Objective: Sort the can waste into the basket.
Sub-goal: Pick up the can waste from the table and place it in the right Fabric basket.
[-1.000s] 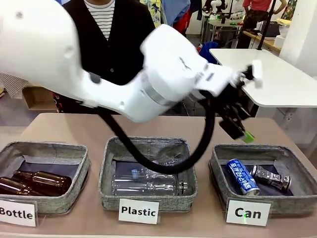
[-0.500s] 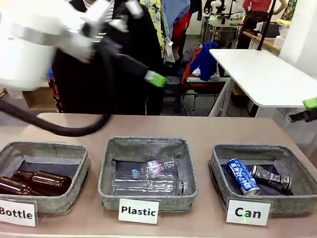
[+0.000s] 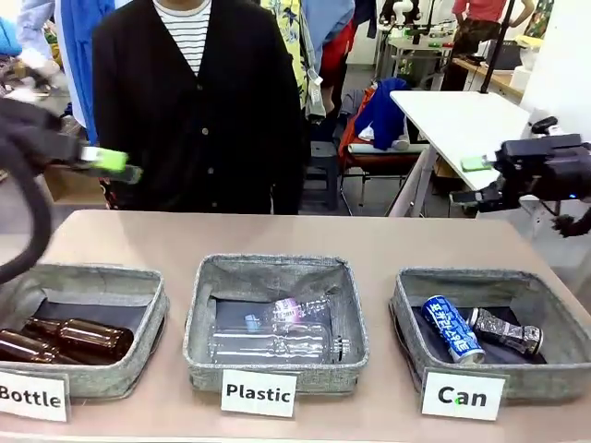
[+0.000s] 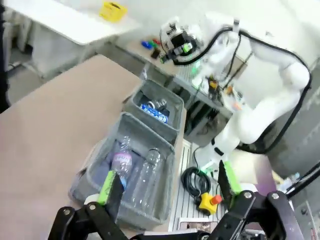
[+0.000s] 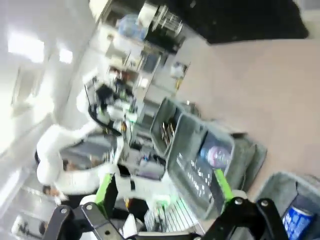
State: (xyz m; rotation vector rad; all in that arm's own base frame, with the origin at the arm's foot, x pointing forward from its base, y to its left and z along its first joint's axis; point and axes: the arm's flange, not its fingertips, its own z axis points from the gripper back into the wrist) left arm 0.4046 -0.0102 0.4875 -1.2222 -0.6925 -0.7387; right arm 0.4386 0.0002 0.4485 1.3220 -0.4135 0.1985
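Both cans lie in the grey basket [image 3: 400, 305] behind the "Can" card [image 3: 462, 396]. The blue can [image 3: 452, 329] lies at its left and the slim silver can [image 3: 505, 332] at its right. My left gripper [image 3: 115, 166] hangs blurred at the far left, above the Bottle bin, open and with nothing in it [image 4: 167, 185]. At the right edge my right gripper [image 3: 473, 180] hovers high above that basket, open and with nothing between its green pads [image 5: 164, 187]. The left wrist view shows the basket [image 4: 172, 131] and the blue can [image 4: 154, 113] far off; the right wrist view catches the blue can [image 5: 300, 220] at the bottom right.
The Plastic bin [image 3: 199, 318] in the middle holds clear bottles [image 3: 277, 343]. The Bottle bin [image 3: 157, 314] at the left holds brown glass bottles [image 3: 78, 339]. A person in a dark cardigan [image 3: 199, 111] stands at the table's far side. A white table [image 3: 480, 129] stands at the back right.
My left arm has swung from above the Can basket across to the far left. My right gripper has come further in from the right edge. The cans have not moved.
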